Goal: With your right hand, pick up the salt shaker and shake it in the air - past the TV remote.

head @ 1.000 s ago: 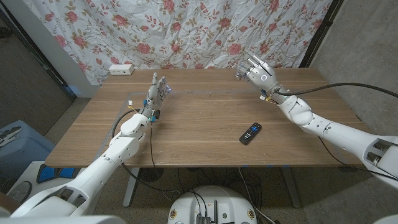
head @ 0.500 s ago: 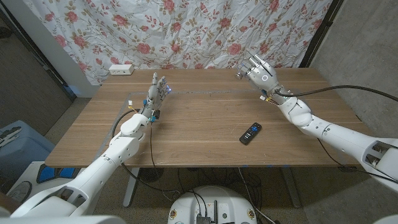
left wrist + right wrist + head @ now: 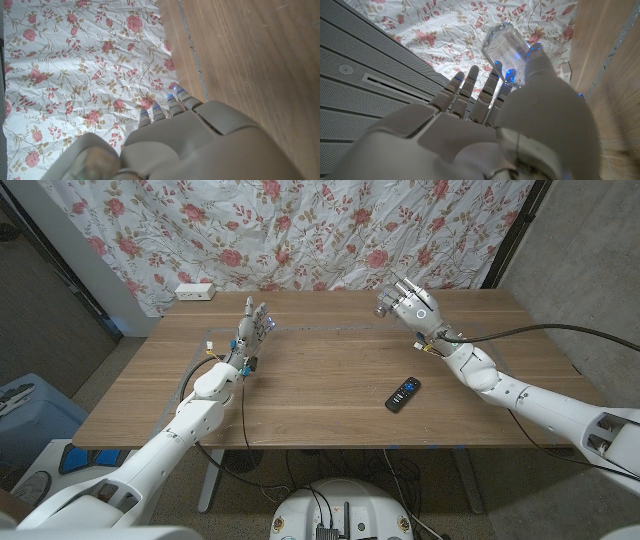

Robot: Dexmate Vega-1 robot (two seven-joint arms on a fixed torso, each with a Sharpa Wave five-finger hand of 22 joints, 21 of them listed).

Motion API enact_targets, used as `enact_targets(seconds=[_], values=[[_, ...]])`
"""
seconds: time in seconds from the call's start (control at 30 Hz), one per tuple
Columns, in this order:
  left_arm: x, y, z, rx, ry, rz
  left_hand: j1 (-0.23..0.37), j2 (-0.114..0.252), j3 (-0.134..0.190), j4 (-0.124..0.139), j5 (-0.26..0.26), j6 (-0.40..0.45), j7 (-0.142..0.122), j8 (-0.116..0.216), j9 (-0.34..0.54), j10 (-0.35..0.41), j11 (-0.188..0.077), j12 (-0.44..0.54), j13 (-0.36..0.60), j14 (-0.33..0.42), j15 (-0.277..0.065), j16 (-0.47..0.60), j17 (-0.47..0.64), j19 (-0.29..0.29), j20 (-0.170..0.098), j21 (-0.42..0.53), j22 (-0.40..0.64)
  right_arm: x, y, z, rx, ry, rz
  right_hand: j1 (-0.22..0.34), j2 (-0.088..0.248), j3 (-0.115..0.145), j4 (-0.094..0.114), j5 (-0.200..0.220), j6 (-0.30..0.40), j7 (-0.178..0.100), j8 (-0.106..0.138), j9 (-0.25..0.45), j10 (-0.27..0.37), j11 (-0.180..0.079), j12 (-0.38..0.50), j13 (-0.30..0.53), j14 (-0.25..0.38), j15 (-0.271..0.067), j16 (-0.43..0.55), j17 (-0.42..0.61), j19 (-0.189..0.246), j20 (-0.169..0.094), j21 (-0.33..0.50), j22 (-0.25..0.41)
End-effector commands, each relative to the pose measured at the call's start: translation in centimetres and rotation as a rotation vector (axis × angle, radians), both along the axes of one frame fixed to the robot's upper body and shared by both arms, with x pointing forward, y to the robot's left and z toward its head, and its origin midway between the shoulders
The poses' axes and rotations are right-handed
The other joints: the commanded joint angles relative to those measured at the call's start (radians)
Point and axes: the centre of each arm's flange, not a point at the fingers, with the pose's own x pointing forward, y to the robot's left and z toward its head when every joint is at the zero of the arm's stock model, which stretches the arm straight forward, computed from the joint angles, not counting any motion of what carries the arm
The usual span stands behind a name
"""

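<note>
My right hand (image 3: 410,306) is raised over the back right part of the wooden table (image 3: 320,370), beyond the black TV remote (image 3: 403,393). It grips a small clear salt shaker (image 3: 384,302) between thumb and fingers. The right wrist view shows the glass shaker (image 3: 506,42) pinched at the fingertips of that hand (image 3: 485,125), against the floral cloth. The remote lies flat on the table nearer the front edge. Over the table's left part, my left hand (image 3: 250,332) is held level with fingers apart and pointing to the back, holding nothing. Its palm side is seen in the left wrist view.
A white power strip (image 3: 195,291) sits at the back left edge. A floral cloth (image 3: 300,230) hangs behind the table. Thin cables (image 3: 205,360) lie on the wood beside my left arm. A blue bin (image 3: 25,415) stands on the floor at the left.
My right hand with the shaker has shifted slightly left and down and tilted a little. The left hand and the remote have stayed where they were.
</note>
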Motion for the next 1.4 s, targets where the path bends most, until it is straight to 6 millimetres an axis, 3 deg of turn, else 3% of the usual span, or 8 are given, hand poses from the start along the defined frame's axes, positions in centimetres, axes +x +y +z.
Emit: enact_targets(seconds=[0.03, 0.93, 1.4], values=[[0.0, 0.0, 0.0, 0.0, 0.001, 0.0, -0.001, 0.101, -0.005, 0.001, 0.006, 0.004, -0.01, 0.005, 0.003, 0.002, -0.008, 0.005, 0.004, 0.004, -0.105, 0.005, 0.002, 0.008, -0.023, -0.003, 0.005, 0.0, 1.3, -2.3, -0.04, 0.049, 0.025, 0.066, 0.068, 0.006, -0.001, 0.007, 0.014, 0.0, 0.005, 0.001, 0.009, -0.004, 0.003, 0.009, 0.005, -0.156, 0.005, 0.004, 0.008, -0.055, 0.007, 0.003], [0.0, 0.0, 0.0, 0.0, 0.001, 0.0, -0.001, 0.101, -0.005, 0.001, 0.006, 0.003, -0.01, 0.004, 0.003, 0.001, -0.008, 0.004, 0.004, 0.004, -0.104, 0.005, 0.002, 0.007, -0.023, -0.003, 0.005, 0.2, 3.9, -5.6, -0.068, 0.145, 0.069, 0.068, 0.073, 0.009, 0.002, 0.009, 0.017, 0.0, 0.001, 0.002, 0.005, -0.004, 0.004, 0.015, 0.01, -0.153, 0.0, 0.0, 0.014, -0.048, 0.009, 0.003], [0.0, 0.0, 0.0, 0.0, 0.001, 0.0, -0.001, 0.101, -0.005, 0.001, 0.006, 0.003, -0.01, 0.004, 0.003, 0.002, -0.008, 0.004, 0.004, 0.004, -0.105, 0.005, 0.002, 0.007, -0.023, -0.003, 0.005, -0.1, 4.1, -7.3, -0.03, 0.191, 0.08, 0.071, 0.073, 0.011, 0.001, 0.011, 0.019, 0.0, -0.001, 0.002, 0.002, -0.004, 0.003, 0.017, 0.011, -0.154, -0.001, 0.0, 0.014, -0.049, 0.008, 0.003]])
